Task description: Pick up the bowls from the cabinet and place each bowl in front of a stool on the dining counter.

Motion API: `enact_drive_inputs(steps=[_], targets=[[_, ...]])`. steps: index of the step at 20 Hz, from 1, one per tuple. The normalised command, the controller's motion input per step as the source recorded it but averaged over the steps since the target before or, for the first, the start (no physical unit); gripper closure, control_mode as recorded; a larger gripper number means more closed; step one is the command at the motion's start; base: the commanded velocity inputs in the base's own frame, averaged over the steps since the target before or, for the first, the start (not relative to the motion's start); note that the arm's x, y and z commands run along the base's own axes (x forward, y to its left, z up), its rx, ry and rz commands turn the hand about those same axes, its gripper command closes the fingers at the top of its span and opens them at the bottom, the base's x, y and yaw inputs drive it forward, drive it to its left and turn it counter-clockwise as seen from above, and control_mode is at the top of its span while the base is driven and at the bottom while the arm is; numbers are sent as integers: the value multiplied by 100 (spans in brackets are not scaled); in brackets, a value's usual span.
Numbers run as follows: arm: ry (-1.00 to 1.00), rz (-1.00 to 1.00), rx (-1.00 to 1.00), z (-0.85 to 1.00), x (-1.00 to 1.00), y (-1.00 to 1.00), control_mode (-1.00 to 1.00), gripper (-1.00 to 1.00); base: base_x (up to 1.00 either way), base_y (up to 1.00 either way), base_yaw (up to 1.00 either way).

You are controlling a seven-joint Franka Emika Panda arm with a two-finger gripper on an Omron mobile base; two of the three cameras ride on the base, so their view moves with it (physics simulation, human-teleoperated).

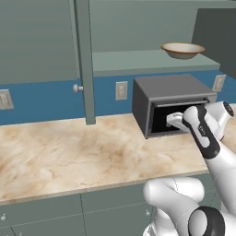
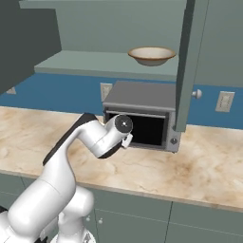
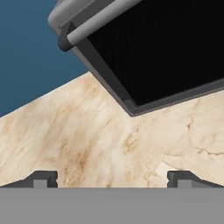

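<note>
A cream-white bowl (image 1: pixel 182 50) (image 2: pixel 151 55) with a tan rim sits on the inner shelf of the open grey-green cabinet (image 1: pixel 138 62) (image 2: pixel 95 64). My gripper (image 3: pixel 112 178) is open, its two dark fingertips (image 3: pixel 43 178) wide apart with nothing between them. It hangs low over the marble worktop, just in front of the microwave's dark door and well below the bowl. The white hand (image 1: pixel 177 120) (image 2: pixel 124 137) shows against the microwave front. The stool and the dining counter are out of view.
A dark grey microwave (image 1: pixel 168 90) (image 2: pixel 142 102) (image 3: pixel 153 48) stands on the marble wall worktop (image 1: pixel 69 152) (image 2: pixel 204 166), right under the shelf. The open cabinet door (image 1: pixel 85 60) (image 2: pixel 190 61) juts out edge-on with its round knob (image 1: pixel 77 87). Wall sockets (image 1: pixel 121 90) sit on the blue backsplash.
</note>
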Motion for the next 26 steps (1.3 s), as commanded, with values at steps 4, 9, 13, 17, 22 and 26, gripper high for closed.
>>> enact_drive_inputs(steps=[4, 9, 13, 17, 22, 26], targets=[[0, 0, 0, 0, 0, 0, 100, -100, 5, 0, 0], [-1, -2, 2, 8, 1, -12, -100, -100, 1, 0, 0], [-6, -9, 1, 58, 0, -13, -100, -100, 0, 0, 0], [0, -13, 0, 77, 0, 0, -100, -100, 0, 0, 0], [0, -20, 0, 66, 0, 0, -100, -100, 0, 0, 0], [0, -25, 0, 41, -2, 0, -100, -100, 0, 0, 0]])
